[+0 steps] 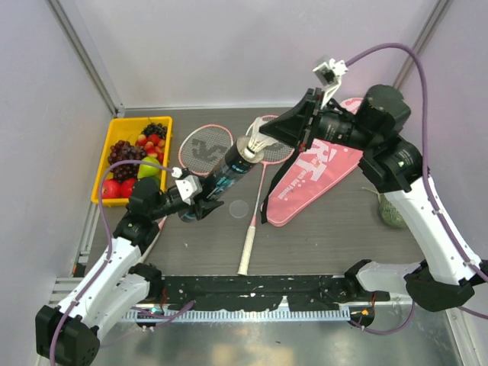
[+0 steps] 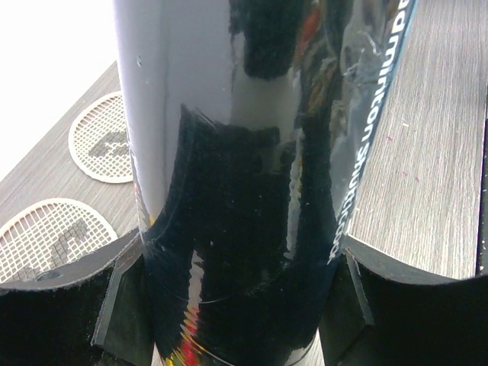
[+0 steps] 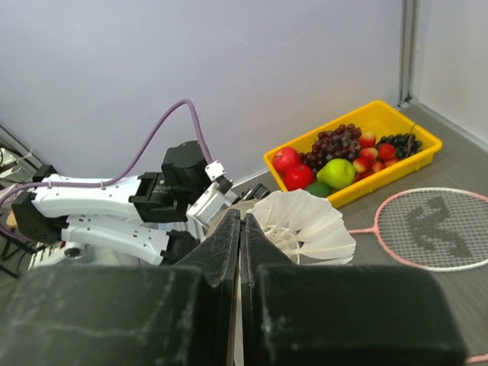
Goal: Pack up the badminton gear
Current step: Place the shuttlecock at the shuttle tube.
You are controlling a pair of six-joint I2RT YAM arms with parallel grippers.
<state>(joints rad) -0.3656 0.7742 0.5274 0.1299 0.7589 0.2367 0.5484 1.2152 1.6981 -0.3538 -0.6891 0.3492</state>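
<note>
Glossy dark tube (image 1: 229, 174) sits clamped in our left hand (image 1: 203, 203). Our right hand (image 3: 240, 229), fingers closed, meets the pleated white feather shuttlecock (image 3: 305, 223)

A tray of fruit (image 1: 131, 122) sits at the far left of the surface (image 1: 320, 244). Right of it two rackets (image 1: 204, 146) lie side by side. The bag (image 1: 313, 179) lies right of them, and a melon (image 1: 391, 212) lies beyond it near the right edge. Above the rackets slants the tube (image 1: 229, 171), its lower end in the left hand (image 1: 200, 204). The shuttlecock (image 1: 255, 143) sits at its upper end, touched by the right hand (image 1: 276, 137).
</note>
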